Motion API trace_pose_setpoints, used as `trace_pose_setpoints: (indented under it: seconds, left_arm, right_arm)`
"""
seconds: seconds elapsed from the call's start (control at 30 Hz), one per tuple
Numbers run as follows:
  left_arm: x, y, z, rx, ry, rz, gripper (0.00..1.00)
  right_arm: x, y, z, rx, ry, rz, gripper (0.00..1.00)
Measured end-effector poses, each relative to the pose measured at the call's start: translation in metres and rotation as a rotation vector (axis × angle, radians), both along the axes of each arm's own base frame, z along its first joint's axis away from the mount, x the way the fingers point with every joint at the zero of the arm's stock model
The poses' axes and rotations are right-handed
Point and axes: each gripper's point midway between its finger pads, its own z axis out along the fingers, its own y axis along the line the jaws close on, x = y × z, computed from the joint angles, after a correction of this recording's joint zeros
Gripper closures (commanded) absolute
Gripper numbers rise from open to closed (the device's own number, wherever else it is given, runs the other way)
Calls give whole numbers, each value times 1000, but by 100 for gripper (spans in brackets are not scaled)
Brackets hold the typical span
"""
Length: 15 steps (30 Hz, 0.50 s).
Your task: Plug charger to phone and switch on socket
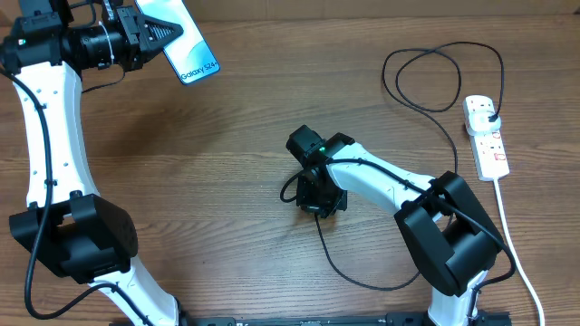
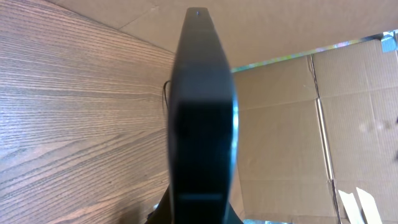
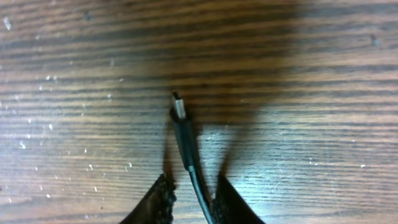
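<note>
The phone [image 1: 186, 45], light-blue screen up, is held above the table's far left corner with my left gripper [image 1: 149, 34] shut on its long side. In the left wrist view the phone [image 2: 202, 106] shows edge-on as a dark slab rising from the gripper [image 2: 199, 214]. The charger cable [image 1: 426, 86] loops across the table from its plug [image 1: 490, 115] in the white socket strip [image 1: 488, 145]. Its connector tip [image 3: 178, 107] lies on the wood. My right gripper [image 3: 194, 180] straddles the cable just behind the tip, the jaws narrow; the cable touches the right finger, with a gap to the left one.
The socket strip's thick white cord [image 1: 513, 244] runs down the right side to the front edge. Slack black cable curves near the front [image 1: 349, 272]. Cardboard walls [image 2: 298, 124] stand beyond the table's edge in the left wrist view.
</note>
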Motion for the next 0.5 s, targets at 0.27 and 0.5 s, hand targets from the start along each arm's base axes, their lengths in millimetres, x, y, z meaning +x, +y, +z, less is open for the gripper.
trace_pose_setpoints:
  seconds: [0.27, 0.5]
  left_arm:
    - [0, 0, 0, 0, 0, 0, 96]
    - [0, 0, 0, 0, 0, 0, 96]
  right_arm:
    - [-1, -1, 0, -5, 6, 0, 95]
    - [1, 6, 0, 33, 2, 35, 96]
